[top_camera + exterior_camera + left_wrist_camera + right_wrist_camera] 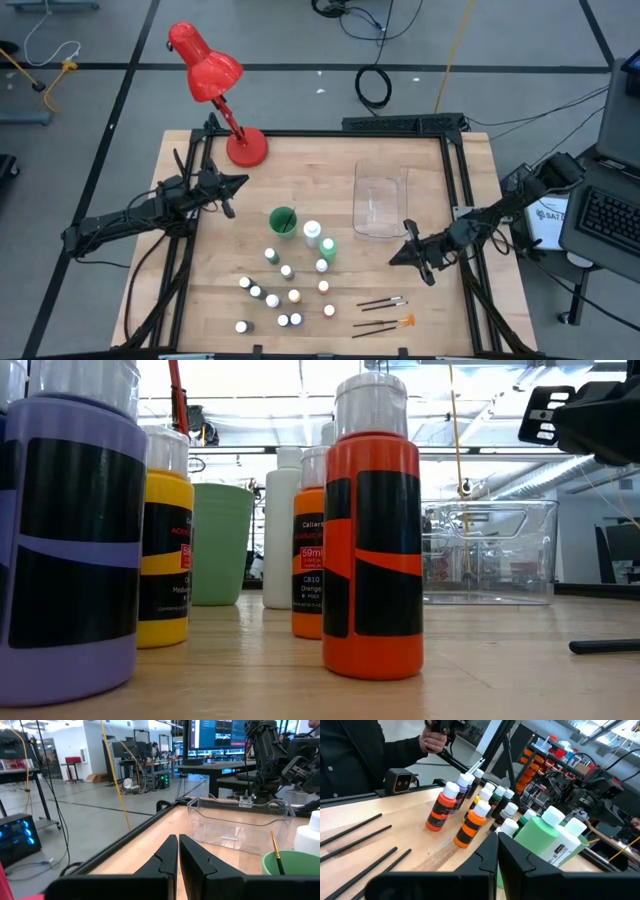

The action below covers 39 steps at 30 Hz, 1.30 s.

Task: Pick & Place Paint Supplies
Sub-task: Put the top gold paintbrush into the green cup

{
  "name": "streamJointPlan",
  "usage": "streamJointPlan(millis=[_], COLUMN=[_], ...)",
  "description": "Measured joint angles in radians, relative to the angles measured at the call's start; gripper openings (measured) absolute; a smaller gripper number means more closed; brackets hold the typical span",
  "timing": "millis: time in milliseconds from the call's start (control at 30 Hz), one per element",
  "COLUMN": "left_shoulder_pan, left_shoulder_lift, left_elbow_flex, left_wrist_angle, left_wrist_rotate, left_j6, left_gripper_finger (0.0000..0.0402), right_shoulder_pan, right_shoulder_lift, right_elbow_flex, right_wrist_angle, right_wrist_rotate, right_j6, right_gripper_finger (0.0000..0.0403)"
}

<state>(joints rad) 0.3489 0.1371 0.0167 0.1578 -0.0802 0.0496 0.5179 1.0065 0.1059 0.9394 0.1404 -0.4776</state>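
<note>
Several small white-capped paint bottles (275, 290) stand on their bases near the table's front, with two taller bottles (320, 240) just beyond them beside the green cup (283, 221). Thin dark paintbrushes (383, 312) lie flat to the right of the bottles. A brush handle (275, 851) sticks out of the cup (290, 862). My left gripper (232, 190) hovers shut, left of the cup and above the table. My right gripper (405, 250) hovers shut, right of the bottles and near the clear tray (381, 203). In the right wrist view the shut gripper (497, 852) points at the bottles (472, 825).
A red desk lamp (215, 85) stands on the table's far left corner. Black frame rails run along the table's edges (455, 200). A person's hand (432, 737) holds a device beyond the table's edge. Bare wood lies between the tray and the brushes.
</note>
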Motion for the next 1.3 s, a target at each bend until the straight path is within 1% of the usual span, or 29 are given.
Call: streamJointPlan(millis=[67,233,300,400,433,500,567,667,700,767,900,1000,1067,1100,1133,1200,1300], left_shoulder_pan=[0.000,0.000,0.000,0.000,0.000,0.000,0.000,0.000,0.000,0.000,0.000,0.000,0.000,0.000,0.000,0.000,0.000], left_shoulder_lift=[0.000,0.000,0.000,0.000,0.000,0.000,0.000,0.000,0.000,0.000,0.000,0.000,0.000,0.000,0.000,0.000,0.000], left_elbow_flex=[0.000,0.000,0.000,0.000,0.000,0.000,0.000,0.000,0.000,0.000,0.000,0.000,0.000,0.000,0.000,0.000,0.000], left_wrist_angle=[-0.008,-0.010,-0.020,-0.034,-0.034,-0.032,-0.025,-0.024,-0.023,-0.019,0.001,0.001,0.001,0.001,0.001,0.001,-0.002], left_wrist_rotate=[0.000,0.000,0.000,0.000,0.000,0.000,0.000,0.000,0.000,0.000,0.000,0.000,0.000,0.000,0.000,0.001,0.001], left_j6=[-0.015,-0.024,-0.023,-0.024,-0.022,-0.015,0.002,0.018,0.021,0.023,0.037,0.053,0.054,0.054,0.053,0.053,0.044], left_gripper_finger=[0.0021,0.0021,0.0021,0.0021,0.0021,0.0021,0.0021,0.0021,0.0021,0.0021,0.0021,0.0021,0.0021,0.0021,0.0021,0.0021,0.0021], right_shoulder_pan=[0.000,0.000,0.000,0.005,0.012,0.038,0.079,0.146,0.168,0.217,0.331,0.415,0.456,0.472,0.484,0.498,0.500], right_shoulder_lift=[0.000,0.000,0.000,0.000,0.000,0.000,0.001,0.034,0.054,0.100,0.204,0.293,0.350,0.379,0.404,0.451,0.527], right_elbow_flex=[0.000,0.000,0.000,0.001,0.011,0.064,0.161,0.330,0.377,0.453,0.628,0.787,0.867,0.892,0.903,0.904,0.904], right_wrist_angle=[0.000,0.006,0.001,-0.019,-0.043,-0.146,-0.334,-0.704,-0.794,-0.880,-0.965,-1.193,-1.365,-1.420,-1.450,-1.449,-1.410], right_wrist_rotate=[0.044,0.220,0.252,0.251,0.252,0.251,0.251,0.252,0.259,0.276,0.255,0.319,0.342,0.344,0.343,0.307,0.239], right_j6=[0.045,0.109,0.147,0.205,0.226,0.281,0.358,0.548,0.618,0.743,0.936,1.148,1.349,1.445,1.534,1.697,1.842], right_gripper_finger=[0.0004,0.0004,0.0004,0.0004,0.0004,0.0004,0.0004,0.0004,0.0004,0.0004,0.0004,0.0001,0.0001,0.0002,0.0003,0.0005,0.0010])
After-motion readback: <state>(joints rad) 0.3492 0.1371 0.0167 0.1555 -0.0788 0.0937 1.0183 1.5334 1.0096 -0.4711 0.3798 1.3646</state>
